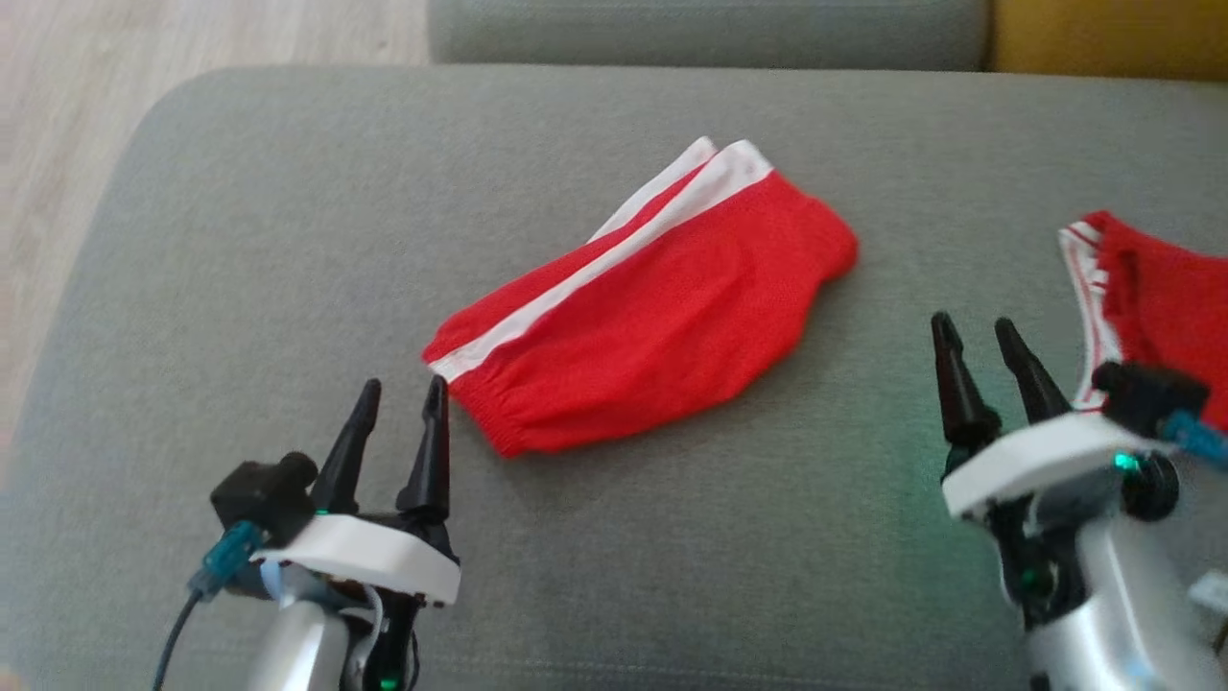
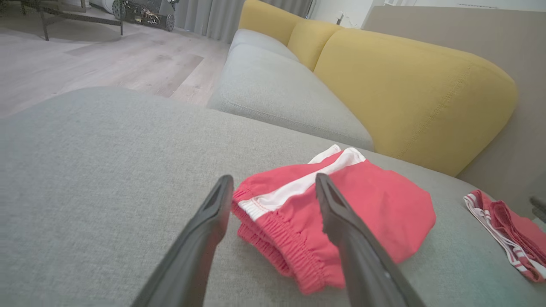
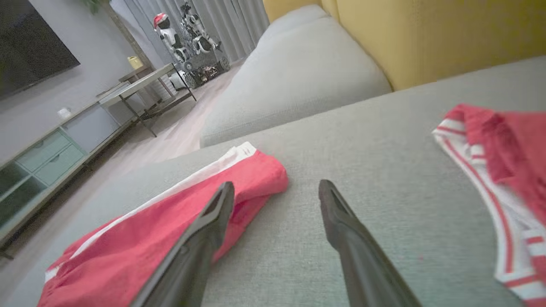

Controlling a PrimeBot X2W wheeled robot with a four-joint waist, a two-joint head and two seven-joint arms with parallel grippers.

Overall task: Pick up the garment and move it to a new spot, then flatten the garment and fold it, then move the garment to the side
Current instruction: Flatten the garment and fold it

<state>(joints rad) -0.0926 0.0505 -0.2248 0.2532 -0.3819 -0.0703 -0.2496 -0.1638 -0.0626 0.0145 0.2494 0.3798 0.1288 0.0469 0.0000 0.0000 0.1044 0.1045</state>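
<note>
Red shorts with a white side stripe (image 1: 652, 317) lie folded on the grey cushion (image 1: 288, 240), slanting from near left to far right. In the left wrist view the shorts (image 2: 384, 204) show their gathered waistband toward me. My left gripper (image 1: 403, 398) hovers open just left of the waistband corner, holding nothing. My right gripper (image 1: 974, 331) is open to the right of the shorts, above bare cushion. From the right wrist, the shorts (image 3: 140, 238) lie at the lower left, beside the left finger.
A second red garment with white striped trim (image 1: 1142, 297) lies at the cushion's right edge, just beyond my right gripper. Yellow sofa backrest (image 2: 409, 85) and another grey seat (image 2: 277, 89) stand behind. Wooden floor (image 1: 58, 144) drops off to the left.
</note>
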